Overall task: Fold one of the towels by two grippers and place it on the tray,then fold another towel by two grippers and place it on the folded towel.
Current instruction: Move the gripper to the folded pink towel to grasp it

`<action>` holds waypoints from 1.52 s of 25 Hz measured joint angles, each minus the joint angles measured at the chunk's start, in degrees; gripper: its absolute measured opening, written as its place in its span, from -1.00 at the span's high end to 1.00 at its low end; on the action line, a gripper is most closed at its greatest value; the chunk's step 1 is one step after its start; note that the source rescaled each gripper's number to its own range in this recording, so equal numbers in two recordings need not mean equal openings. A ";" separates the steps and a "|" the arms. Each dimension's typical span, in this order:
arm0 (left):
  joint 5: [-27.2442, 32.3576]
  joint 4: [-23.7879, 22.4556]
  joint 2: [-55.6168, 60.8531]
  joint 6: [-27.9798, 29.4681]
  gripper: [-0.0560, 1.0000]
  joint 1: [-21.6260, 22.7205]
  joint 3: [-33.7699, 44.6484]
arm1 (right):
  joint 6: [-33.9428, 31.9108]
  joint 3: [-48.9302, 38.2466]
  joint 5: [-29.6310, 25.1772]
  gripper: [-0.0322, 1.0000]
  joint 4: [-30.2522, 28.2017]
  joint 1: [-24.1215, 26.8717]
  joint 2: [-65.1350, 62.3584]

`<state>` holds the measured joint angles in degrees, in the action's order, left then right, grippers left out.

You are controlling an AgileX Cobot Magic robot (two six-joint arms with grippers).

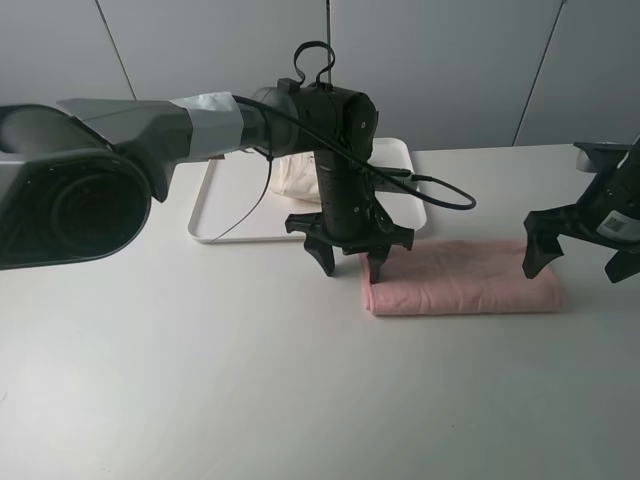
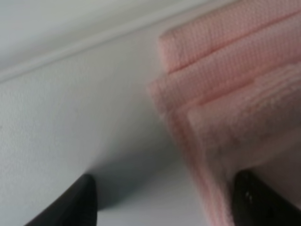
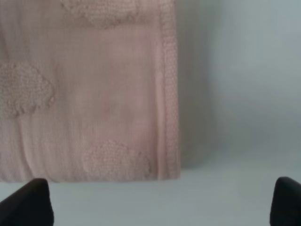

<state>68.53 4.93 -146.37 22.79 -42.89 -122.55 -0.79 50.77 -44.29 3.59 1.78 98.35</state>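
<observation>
A pink towel point(image 1: 465, 278), folded into a long strip, lies on the white table right of centre. My left gripper point(image 1: 351, 264) is open and empty over the towel's left end, one fingertip above the cloth and the other just off its edge. In the left wrist view the towel's stacked layers point(image 2: 235, 94) lie close under the open gripper point(image 2: 162, 202). My right gripper point(image 1: 578, 262) is open and empty above the towel's right end. The right wrist view shows that end point(image 3: 84, 94) under the open gripper point(image 3: 157, 202). A cream towel point(image 1: 292, 176) lies on the white tray point(image 1: 215, 200) behind the left arm.
The tray stands at the back of the table, partly hidden by the left arm. A black cable point(image 1: 440, 195) loops from the left arm over the tray's right corner. A grey wall point(image 1: 450, 60) rises behind the table.
</observation>
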 joint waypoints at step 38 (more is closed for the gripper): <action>0.71 -0.68 -0.13 -3.65 -0.84 0.00 -0.23 | 4.23 11.12 -3.07 -1.00 1.96 0.00 14.75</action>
<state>69.25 4.26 -146.50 19.13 -42.89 -122.77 3.43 61.89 -47.37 5.55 1.78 113.11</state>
